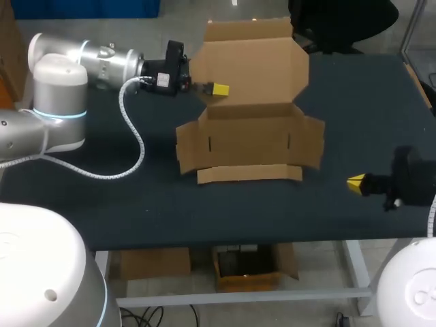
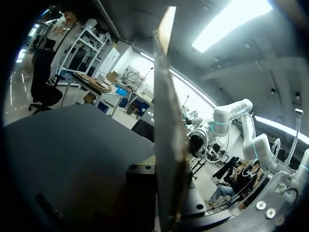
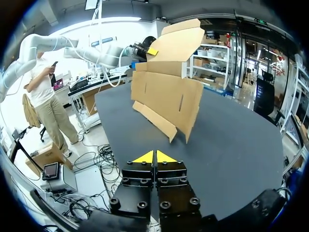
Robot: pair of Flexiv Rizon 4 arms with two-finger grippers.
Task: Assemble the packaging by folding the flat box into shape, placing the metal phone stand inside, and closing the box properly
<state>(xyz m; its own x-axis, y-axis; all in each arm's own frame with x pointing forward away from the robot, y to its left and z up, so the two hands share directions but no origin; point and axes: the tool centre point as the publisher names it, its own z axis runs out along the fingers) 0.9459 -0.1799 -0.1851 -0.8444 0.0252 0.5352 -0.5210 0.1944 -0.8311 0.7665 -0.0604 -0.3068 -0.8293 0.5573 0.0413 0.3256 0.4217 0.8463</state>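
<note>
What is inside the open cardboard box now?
Only bare cardboard shows inside the cardboard box; nothing lies in it. Whatever is behind its raised lid, held by the left gripper, is hidden.

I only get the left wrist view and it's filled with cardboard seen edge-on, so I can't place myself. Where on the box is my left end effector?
Observer: Your left end effector is at the left edge of the raised lid of the box, near the bottom of that edge.
Operator: Okay. Is my right arm anywhere close to the cardboard?
Observer: No. The right end effector is shut and empty over the table, apart from the box, off its front right corner.
</note>
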